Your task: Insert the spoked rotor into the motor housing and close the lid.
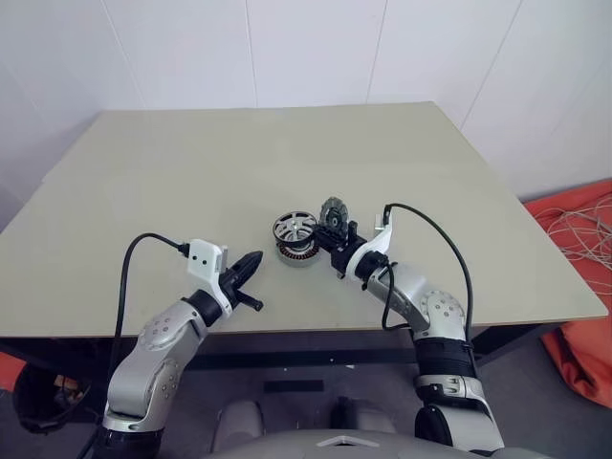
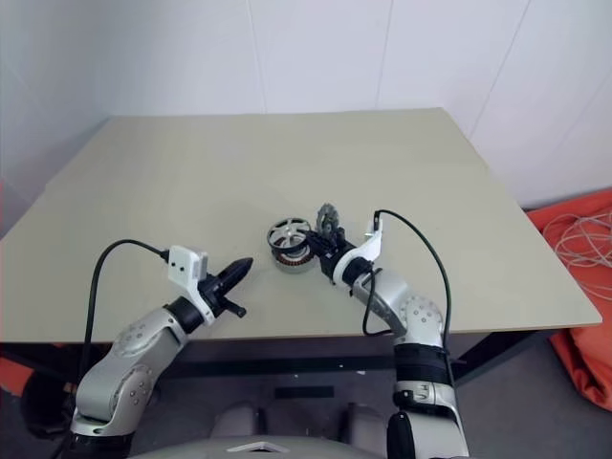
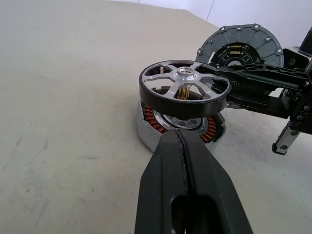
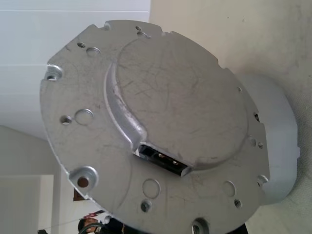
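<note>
Rotor step looks nearly done: spoked rotor (image 3: 184, 88) held by its rim in the narrowly parted right gripper just above the motor housing (image 3: 161, 127), slightly tilted and not yet seated, copper windings visible beneath, both near the middle of the table (image 1: 172, 191), toward its front edge. Lid (image 1: 334, 212) not yet on, standing upright on edge, just beside the rotor. Left gripper (image 1: 251, 263) fully shut and empty, near the front edge, apart from the parts; left to do: pressing the rotor home, then closing the lid.
</note>
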Motion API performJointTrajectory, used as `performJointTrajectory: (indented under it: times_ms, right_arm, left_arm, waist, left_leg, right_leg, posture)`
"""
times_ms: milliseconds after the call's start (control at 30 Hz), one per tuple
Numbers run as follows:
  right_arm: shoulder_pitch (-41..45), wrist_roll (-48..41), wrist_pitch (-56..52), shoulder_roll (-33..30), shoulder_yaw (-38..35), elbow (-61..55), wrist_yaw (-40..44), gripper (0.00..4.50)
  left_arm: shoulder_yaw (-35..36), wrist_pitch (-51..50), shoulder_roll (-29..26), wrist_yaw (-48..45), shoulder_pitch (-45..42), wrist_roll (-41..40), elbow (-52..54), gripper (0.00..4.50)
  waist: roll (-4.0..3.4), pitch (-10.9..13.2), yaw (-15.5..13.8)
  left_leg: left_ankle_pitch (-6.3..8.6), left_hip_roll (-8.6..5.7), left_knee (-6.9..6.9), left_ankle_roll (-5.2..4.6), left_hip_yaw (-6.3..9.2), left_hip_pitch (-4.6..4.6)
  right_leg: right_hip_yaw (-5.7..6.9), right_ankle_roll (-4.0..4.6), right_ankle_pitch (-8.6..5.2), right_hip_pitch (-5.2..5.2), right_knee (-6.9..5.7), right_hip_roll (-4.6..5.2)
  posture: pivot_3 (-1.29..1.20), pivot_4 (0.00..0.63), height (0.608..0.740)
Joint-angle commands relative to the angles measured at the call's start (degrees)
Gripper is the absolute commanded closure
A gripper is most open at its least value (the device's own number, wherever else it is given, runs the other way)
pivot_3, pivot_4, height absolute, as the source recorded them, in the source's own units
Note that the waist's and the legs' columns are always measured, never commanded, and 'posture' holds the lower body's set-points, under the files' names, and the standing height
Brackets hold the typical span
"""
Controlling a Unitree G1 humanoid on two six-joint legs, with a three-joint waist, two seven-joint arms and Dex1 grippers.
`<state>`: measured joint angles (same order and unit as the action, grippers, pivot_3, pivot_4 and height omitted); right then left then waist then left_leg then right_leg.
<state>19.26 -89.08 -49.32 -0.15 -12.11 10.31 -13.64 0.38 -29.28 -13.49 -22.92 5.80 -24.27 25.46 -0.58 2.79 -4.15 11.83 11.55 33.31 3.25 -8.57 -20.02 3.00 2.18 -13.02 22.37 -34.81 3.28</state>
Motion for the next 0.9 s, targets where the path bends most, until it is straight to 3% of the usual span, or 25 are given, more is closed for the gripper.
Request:
performJointTrajectory:
  times_ms: [33, 400, 667, 900]
  right_arm:
    - [1.3, 0.3, -0.7, 0.7, -0.9, -0.9, 1.2, 4.23]
    - [1.4, 2.6, -1.7, 1.4, -2.1, -1.5, 2.0, 4.23]
    - [1.1, 2.8, -2.5, 1.7, -2.9, -2.8, 1.7, 1.55]
    - [0.2, 0.0, -4.1, 1.3, -3.9, -5.7, 0.2, 1.55]
  left_arm:
    - [0.5, 0.6, -0.5, -0.1, -0.7, -0.7, 1.9, 4.50]
    - [0.5, 0.6, -0.6, -0.2, -0.9, -0.7, 1.7, 4.50]
    - [0.4, 0.8, -0.5, -0.4, -0.8, -0.8, 1.5, 4.50]
    - [0.4, 1.0, -0.4, -0.7, -1.0, -0.7, 0.9, 4.50]
  waist:
    - [0.00, 0.0, 0.0]
    - [0.00, 0.0, 0.0]
    - [0.00, 0.0, 0.0]
    - [0.00, 0.0, 0.0]
  left_leg:
    - [0.00, 0.00, 0.00, 0.00, 0.00, 0.00]
    - [0.00, 0.00, 0.00, 0.00, 0.00, 0.01]
    - [0.00, 0.01, 0.00, 0.00, 0.00, 0.02]
    - [0.00, 0.00, 0.01, 0.00, 0.00, 0.02]
  right_leg:
    - [0.00, 0.01, 0.00, 0.00, 0.00, 0.00]
    - [0.00, 0.07, -0.04, 0.00, -0.01, 0.00]
    - [0.00, 0.10, -0.05, -0.02, -0.02, 0.00]
    - [0.00, 0.10, -0.05, -0.02, -0.02, 0.00]
  posture:
    - [0.00, 0.000, 0.740]
    - [0.00, 0.000, 0.740]
    - [0.00, 0.000, 0.740]
    - [0.00, 0.000, 0.740]
